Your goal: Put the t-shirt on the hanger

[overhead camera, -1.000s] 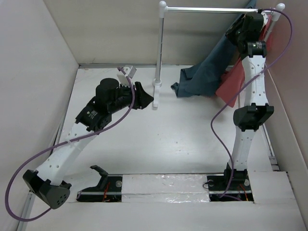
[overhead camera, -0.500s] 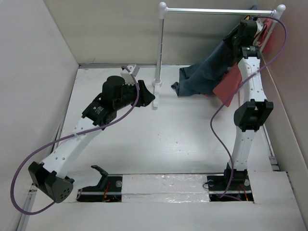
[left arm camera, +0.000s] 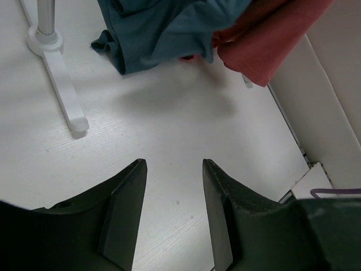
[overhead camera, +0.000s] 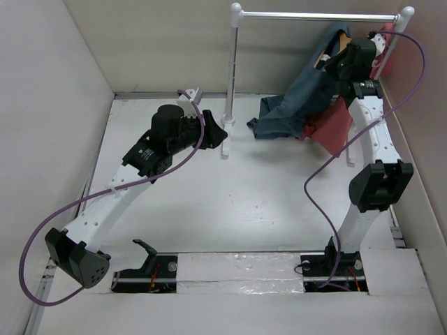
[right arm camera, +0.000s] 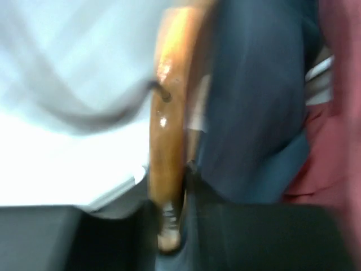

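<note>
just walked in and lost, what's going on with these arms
The right gripper holds the wooden hanger up near the white rail. The slate-blue t-shirt hangs from it and trails onto the table, beside a coral-red garment. The left gripper hovers open and empty over the table.

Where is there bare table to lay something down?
The middle of the table is bare, bordered by the rack foot, the left gripper and the right arm. The far left corner is bare too. Crowded: the far right corner, where the t-shirt and red garment drape down under the rail.
</note>
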Controlling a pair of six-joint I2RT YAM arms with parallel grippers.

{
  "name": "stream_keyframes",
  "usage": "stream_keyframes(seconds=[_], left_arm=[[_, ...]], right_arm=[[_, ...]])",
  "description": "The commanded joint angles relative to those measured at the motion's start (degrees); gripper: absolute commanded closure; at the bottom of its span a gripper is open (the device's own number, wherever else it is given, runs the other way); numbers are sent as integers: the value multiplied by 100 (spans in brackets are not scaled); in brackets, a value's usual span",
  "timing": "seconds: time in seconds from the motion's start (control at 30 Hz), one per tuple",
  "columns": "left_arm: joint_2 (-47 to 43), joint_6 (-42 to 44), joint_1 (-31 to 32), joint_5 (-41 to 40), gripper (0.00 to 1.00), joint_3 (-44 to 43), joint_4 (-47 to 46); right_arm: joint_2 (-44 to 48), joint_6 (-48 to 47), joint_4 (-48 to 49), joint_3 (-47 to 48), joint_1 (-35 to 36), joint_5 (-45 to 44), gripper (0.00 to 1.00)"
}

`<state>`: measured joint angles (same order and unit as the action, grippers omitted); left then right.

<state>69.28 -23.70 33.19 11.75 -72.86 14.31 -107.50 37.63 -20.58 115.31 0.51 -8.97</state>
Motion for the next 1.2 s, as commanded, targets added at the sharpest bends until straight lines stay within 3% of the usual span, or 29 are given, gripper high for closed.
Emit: stream_keyframes(seconds=[0.0, 0.03, 0.3, 0.67, 0.87, 1.17], left_arm=[[-46, -38, 21, -59, 59, -325, -332], [-54, -29, 21, -76, 59, -325, -349], [-37, 164, 21, -6, 59, -255, -463], [-115, 33, 21, 398, 58, 61, -684], [-406, 24, 21, 346, 58, 298, -579], [-810, 278, 21, -14, 58, 492, -148]], right_arm=[[563, -124, 1029, -113, 37, 36, 89], [607, -124, 1021, -131, 37, 45, 100], [1230, -229, 819, -666, -130, 1264, 100], [2172, -1106, -77, -1054, -16, 1477, 100], [1936, -1390, -377, -212, -314, 1688, 100], [188, -1302, -947, 2061, -578, 1793, 100]])
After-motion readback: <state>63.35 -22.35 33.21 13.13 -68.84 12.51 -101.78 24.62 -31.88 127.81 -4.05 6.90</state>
